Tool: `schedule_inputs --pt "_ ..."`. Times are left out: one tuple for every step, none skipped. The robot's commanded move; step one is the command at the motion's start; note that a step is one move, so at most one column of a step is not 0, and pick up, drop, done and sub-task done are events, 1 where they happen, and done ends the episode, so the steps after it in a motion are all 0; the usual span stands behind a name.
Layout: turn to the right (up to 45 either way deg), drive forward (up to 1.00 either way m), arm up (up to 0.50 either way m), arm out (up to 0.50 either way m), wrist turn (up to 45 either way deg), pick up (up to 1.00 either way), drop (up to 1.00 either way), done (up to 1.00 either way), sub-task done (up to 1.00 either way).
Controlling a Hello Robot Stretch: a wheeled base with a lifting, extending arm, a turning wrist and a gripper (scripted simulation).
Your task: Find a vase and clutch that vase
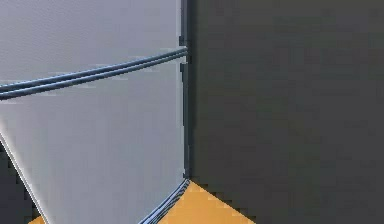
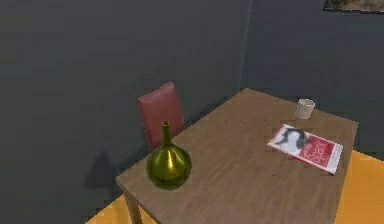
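Dark grey walls point(image 2: 90, 60) closed the room behind a wooden table point(image 2: 250, 185) in your arm side view, w/ orange floor point(image 2: 362, 195) at the pic's 4 o'clock and a thin strip at 7.

Vase point(image 2: 169, 165): olive-gold, round belly, thin neck. It stood upright on the tabletop, long axis vertical, mouth pointing to 12 o'clock. It sat near the table's 9 o'clock corner, close to the edge on the chair side but not over it.

Red chair point(image 2: 162, 112) was at 12 o'clock from the vase, tucked vs. that edge, its back rising just behind the neck. A magazine point(image 2: 306, 146) lay flat at the vase's 3 o'clock, well apart, near the far-right edge. A pale mug point(image 2: 305, 108) stood at approx. 2 o'clock, beyond the magazine. Bare wood lay btw. vase and magazine, so you had open tabletop on that side.

Fwd view: a pale grey panelled unit point(image 1: 90, 110) took 9 o'clock, a dark wall point(image 1: 290, 100) took 3, and they met in a corner w/ a wedge of floor at 6. Tight there.

Gripper state: you couldn't tell.
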Motion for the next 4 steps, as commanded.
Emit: schedule_inputs --pt "0.0 0.00 0.38 0.00 0.0 0.00 0.00 0.00 0.00" --pt "0.0 0.00 0.00 0.20 0.0 0.00 0.00 0.00 0.00" --pt "0.0 0.00 0.00 0.00 45.0 0.00 0.00 0.00 0.00" --pt "0.0 0.00 0.00 0.00 45.0 0.00 0.00 0.00 0.00"
